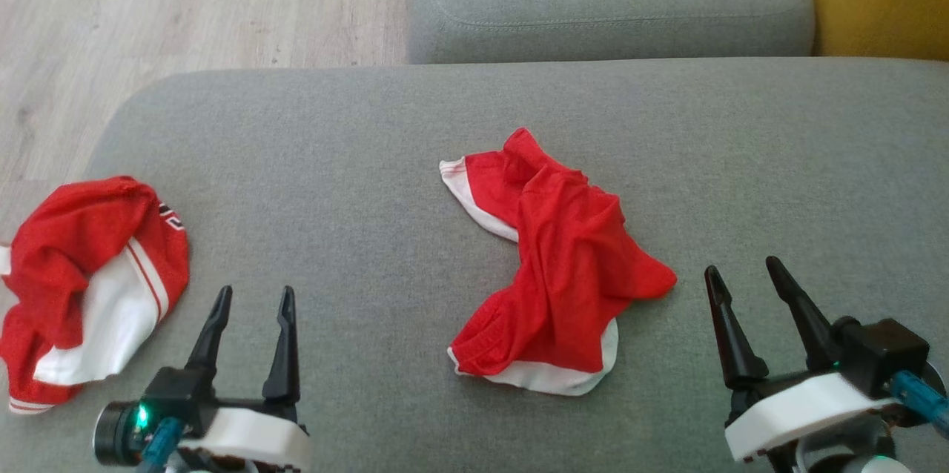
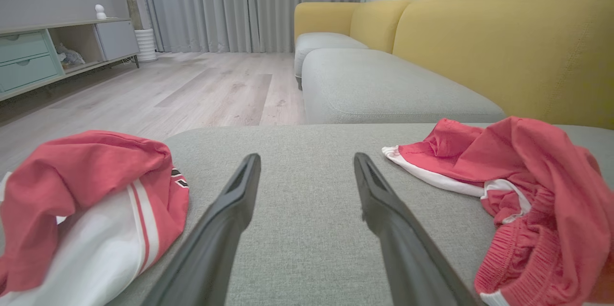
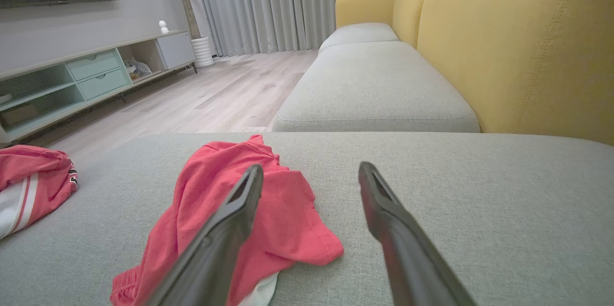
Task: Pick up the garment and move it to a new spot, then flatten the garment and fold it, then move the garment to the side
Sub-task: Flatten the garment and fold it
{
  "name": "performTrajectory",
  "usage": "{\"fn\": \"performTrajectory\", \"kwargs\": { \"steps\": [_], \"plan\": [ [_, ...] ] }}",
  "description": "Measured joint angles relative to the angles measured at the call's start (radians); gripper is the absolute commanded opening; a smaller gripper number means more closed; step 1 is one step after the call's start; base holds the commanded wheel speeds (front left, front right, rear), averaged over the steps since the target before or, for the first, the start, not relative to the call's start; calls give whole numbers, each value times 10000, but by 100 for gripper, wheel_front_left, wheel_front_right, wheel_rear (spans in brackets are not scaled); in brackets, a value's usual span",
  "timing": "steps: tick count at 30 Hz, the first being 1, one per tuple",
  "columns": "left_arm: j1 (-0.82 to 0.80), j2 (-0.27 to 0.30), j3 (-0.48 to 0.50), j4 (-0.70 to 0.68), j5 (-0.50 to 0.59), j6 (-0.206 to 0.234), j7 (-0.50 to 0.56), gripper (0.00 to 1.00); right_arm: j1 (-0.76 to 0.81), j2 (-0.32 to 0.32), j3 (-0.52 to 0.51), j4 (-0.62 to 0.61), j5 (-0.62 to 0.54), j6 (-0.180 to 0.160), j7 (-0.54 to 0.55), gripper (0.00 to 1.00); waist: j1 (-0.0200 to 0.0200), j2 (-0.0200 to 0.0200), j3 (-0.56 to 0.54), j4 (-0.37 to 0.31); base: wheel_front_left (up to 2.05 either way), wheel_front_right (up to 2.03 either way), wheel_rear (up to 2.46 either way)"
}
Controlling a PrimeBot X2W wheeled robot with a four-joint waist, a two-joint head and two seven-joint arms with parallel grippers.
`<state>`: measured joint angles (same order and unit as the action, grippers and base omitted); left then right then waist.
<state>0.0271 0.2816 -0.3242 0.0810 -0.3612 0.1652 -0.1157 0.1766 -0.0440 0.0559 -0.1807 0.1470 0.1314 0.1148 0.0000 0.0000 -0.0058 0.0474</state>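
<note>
The garment (image 1: 556, 273) lies crumpled mid-cushion (image 1: 356, 161), ahead of and between the grippers. The left gripper (image 1: 256, 289) and right gripper (image 1: 742, 265) hover empty, fingers wide. A pinch on the bunched folds may catch only one layer, so the cloth would drag in a heap. A red jersey (image 1: 81, 273) sits at the cushion's left edge, near the left gripper, and a sweep there could knock it to the floor (image 1: 148, 13). Bare cushion lies ahead and to the right.

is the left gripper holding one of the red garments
No, the left gripper is open and empty over bare grey cushion, between the crumpled middle garment and the other red garment.
</note>
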Motion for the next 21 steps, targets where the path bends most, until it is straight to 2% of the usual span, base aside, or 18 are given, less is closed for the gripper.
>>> {"fn": "performTrajectory", "kwargs": {
  "steps": [4,7,11,14,21],
  "plan": [
    [-24,84,-355,-259,-2,-357,213,100,-2,0,-27,-56,0,0,2,100,0,0,175,26,0,0,0],
    [-158,56,-1129,-370,-2,-995,700,100,-9,0,-52,-128,-2,0,42,100,0,0,441,45,0,0,0],
    [-894,-286,-2424,-309,-4,-2031,1570,100,-75,0,-92,-219,-2,0,56,100,2,0,925,46,0,0,0],
    [-1579,-514,-3183,42,-107,-2545,2222,100,-266,0,-73,-219,-2,0,56,100,2,0,1288,-9,0,0,0],
    [-3054,-416,-4284,1563,-326,-2890,3402,100,-712,0,19,-184,4,0,25,100,2,0,1910,-359,0,0,0]
  ]
}}
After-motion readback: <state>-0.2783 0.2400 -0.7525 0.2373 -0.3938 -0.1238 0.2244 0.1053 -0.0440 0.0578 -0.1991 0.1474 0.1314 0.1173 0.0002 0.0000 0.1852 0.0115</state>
